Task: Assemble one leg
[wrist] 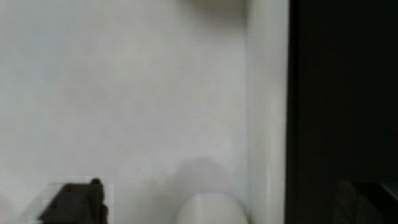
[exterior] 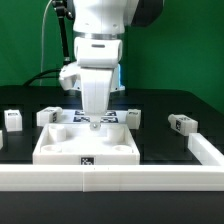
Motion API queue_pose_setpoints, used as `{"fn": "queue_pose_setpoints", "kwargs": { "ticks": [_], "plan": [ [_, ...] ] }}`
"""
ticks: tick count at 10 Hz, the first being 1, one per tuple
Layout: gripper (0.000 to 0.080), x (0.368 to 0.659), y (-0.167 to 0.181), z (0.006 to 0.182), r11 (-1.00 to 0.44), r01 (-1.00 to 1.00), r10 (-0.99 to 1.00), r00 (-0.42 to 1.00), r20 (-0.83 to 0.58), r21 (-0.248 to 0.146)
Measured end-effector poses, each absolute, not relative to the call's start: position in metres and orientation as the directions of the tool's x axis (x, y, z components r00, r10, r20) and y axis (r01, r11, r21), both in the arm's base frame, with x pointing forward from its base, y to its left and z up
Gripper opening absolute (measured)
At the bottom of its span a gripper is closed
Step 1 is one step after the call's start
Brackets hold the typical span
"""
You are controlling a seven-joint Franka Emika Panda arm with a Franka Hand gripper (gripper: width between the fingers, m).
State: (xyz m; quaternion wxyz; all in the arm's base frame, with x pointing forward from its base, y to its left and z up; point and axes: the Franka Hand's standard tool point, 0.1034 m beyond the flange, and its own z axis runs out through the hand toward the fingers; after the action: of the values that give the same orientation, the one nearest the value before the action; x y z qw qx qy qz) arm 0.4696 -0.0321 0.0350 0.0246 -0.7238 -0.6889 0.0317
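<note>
My gripper [exterior: 95, 122] hangs low over the back part of the large white square panel [exterior: 60, 150] in the middle of the table. In the wrist view its dark fingertips [wrist: 75, 203] stand wide apart, the left over the panel's white surface [wrist: 143, 90], the right over the black table beyond its edge. A blurred white part with a rounded top [wrist: 224, 206] rises between them, touching neither. I cannot tell whether it is a leg. Small white tagged legs lie loose: two on the exterior view's left [exterior: 12, 119] [exterior: 48, 116] and two on its right [exterior: 132, 116] [exterior: 180, 124].
A white raised fence [exterior: 120, 178] runs along the front of the table and up the exterior view's right side [exterior: 206, 148]. The marker board [exterior: 112, 113] lies behind the panel, partly hidden by the arm. A green wall stands behind.
</note>
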Motion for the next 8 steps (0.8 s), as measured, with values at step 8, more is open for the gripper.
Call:
{"fn": "queue_pose_setpoints", "kwargs": {
  "ticks": [8],
  "plan": [
    [0.0638,0.451,-0.042,0.009,-0.079,0.989,0.997,0.079,-0.005,-0.127]
  ]
}}
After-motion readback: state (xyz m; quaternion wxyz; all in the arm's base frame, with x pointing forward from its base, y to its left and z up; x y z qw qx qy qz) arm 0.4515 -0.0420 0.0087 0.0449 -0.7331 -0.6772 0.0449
